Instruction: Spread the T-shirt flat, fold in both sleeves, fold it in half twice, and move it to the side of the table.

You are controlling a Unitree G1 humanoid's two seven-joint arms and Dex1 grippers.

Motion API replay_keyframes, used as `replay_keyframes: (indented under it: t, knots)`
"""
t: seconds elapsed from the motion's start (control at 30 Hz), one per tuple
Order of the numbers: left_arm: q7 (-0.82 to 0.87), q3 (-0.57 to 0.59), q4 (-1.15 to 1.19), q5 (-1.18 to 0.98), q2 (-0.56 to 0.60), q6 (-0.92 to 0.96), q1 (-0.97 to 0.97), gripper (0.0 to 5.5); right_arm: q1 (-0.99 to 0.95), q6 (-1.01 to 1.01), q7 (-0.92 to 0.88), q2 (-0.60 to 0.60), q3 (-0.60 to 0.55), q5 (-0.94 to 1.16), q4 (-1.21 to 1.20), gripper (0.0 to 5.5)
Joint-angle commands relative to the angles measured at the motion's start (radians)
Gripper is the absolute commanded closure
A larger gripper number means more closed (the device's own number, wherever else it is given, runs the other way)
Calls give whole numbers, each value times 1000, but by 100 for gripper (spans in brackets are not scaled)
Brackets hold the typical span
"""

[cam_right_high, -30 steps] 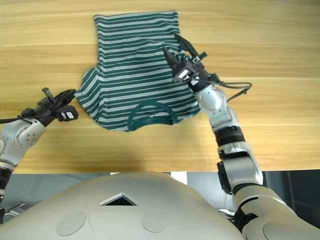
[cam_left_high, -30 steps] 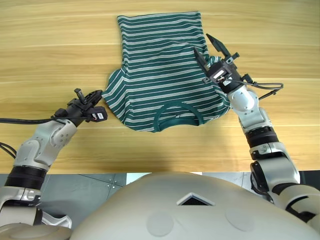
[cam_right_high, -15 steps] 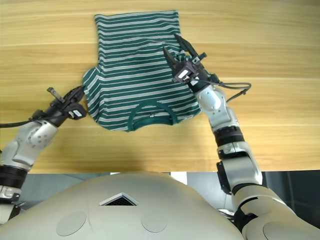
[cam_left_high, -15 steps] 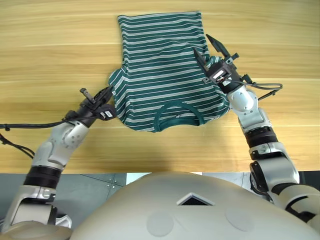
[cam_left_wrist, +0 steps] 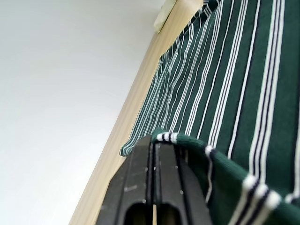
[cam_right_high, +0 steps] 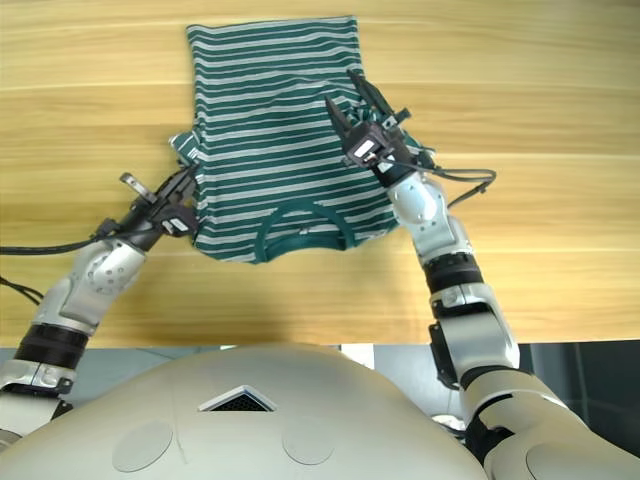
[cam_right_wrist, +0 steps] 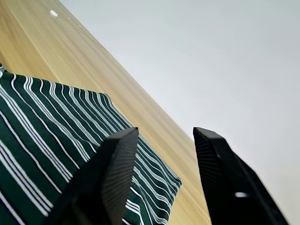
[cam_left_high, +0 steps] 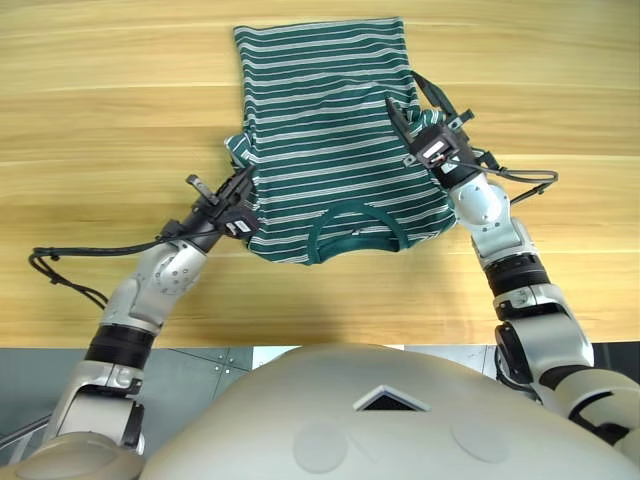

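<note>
The green, white-striped T-shirt (cam_left_high: 325, 130) lies on the wooden table (cam_left_high: 110, 110), collar (cam_left_high: 355, 235) toward me and hem at the far edge. My left gripper (cam_left_high: 238, 198) is at the shirt's left side, shut on the left sleeve (cam_left_high: 240, 152), which is pulled in against the body. In the left wrist view the closed fingers (cam_left_wrist: 159, 157) pinch the sleeve hem (cam_left_wrist: 206, 154). My right gripper (cam_left_high: 414, 103) hovers open over the shirt's right side, nothing between its fingers (cam_right_wrist: 117, 159). The right sleeve (cam_left_high: 440, 215) lies tucked near the right forearm.
Bare wood extends to both sides of the shirt and in front of the collar. A black cable (cam_left_high: 70, 270) trails from the left arm over the tabletop, and another (cam_left_high: 525, 180) loops beside the right wrist.
My left gripper has travelled right toward the shirt, drawing the left sleeve in from its spread position. The right gripper has hardly moved and stays open.
</note>
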Motion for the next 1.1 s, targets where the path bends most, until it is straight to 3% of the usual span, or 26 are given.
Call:
replay_keyframes:
  t: [0.03,0.33,0.7,0.83,1.1]
  knots:
    - [-20,-50,55,17,-41,-11,-37,550,-15,-11,-10,14,6,-8,12,331]
    - [-52,-77,109,7,-59,-12,-48,550,-5,-13,-19,20,13,-14,12,331]
    - [-196,-152,150,-86,-49,-33,11,335,-7,-9,-11,10,11,-19,-5,331]
    - [-262,-182,183,-71,0,-4,54,256,19,-5,4,-48,-19,-21,-92,331]
    - [-283,-139,195,-66,137,67,120,173,87,68,36,-158,-115,15,-310,331]
